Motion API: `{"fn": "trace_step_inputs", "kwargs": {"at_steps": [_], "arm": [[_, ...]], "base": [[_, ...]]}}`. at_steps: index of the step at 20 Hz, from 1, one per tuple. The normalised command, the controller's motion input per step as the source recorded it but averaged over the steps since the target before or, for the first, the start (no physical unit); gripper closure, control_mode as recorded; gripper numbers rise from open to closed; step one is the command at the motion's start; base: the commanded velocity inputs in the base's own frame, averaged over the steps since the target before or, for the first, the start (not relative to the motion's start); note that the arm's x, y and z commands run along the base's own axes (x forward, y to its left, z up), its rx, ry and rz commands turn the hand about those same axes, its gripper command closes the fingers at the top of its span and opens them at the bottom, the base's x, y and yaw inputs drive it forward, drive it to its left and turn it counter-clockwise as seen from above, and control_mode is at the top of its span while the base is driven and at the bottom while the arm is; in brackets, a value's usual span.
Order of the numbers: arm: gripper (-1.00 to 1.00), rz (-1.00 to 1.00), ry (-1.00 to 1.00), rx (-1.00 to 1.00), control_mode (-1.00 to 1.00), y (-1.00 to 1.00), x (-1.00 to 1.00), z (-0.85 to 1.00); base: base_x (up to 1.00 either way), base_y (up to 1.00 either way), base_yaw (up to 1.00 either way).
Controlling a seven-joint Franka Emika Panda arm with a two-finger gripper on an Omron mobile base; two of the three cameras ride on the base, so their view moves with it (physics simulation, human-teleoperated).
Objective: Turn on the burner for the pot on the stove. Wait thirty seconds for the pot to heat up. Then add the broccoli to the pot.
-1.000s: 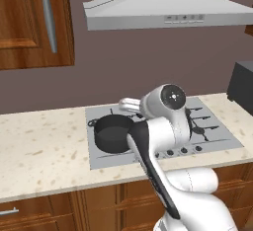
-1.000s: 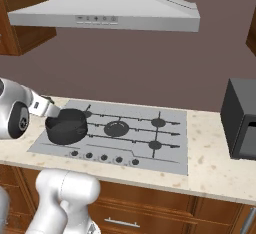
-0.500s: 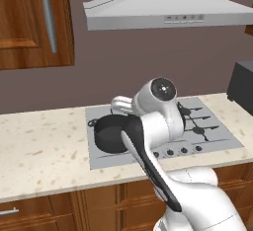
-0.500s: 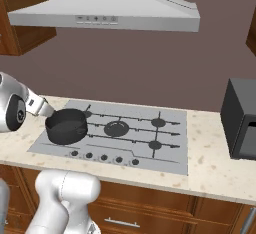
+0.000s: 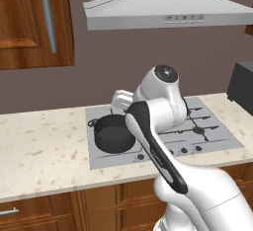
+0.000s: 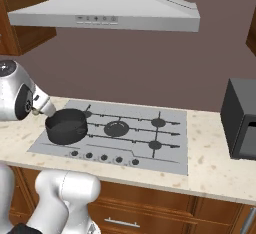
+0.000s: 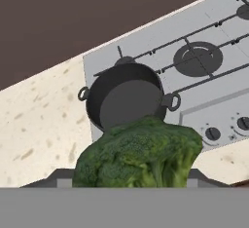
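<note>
From the hand camera I see the bumpy green broccoli floret (image 7: 141, 154) right at my gripper, so I judge the jaws are closed on it, spread fairly wide; the fingertips themselves are hidden behind it. Just beyond it sits the short round dark grey-black pot (image 7: 124, 98), empty, on the flat silver-grey stove (image 7: 204, 32). Whether the burner is lit I cannot tell. What remains is lowering the floret into the pot. Nothing stands between them. Along the stove's front edge lies the row of small dark knobs (image 6: 102, 157), with the grey range hood (image 6: 107, 13) above, and a dark boxy appliance (image 6: 242, 120) well apart.
</note>
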Motion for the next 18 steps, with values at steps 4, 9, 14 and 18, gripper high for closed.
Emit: {"fn": "trace_step_inputs", "kwargs": {"at_steps": [4, 9, 14, 18], "arm": [[1.0, 0.0, 0.09, 0.05, -1.0, 0.0, 0.0, -0.4], [1.0, 0.0, 0.09, 0.14, -1.0, 0.0, 0.0, -0.34], [1.0, 0.0, 0.02, 0.04, -1.0, 0.03, 0.06, -0.21], [1.0, 0.0, 0.0, -0.08, -1.0, 0.17, 0.3, -0.13]], "base": [[0.0, 0.0, 0.0], [0.0, 0.0, 0.0], [0.0, 0.0, 0.0], [0.0, 0.0, 0.0]]}}
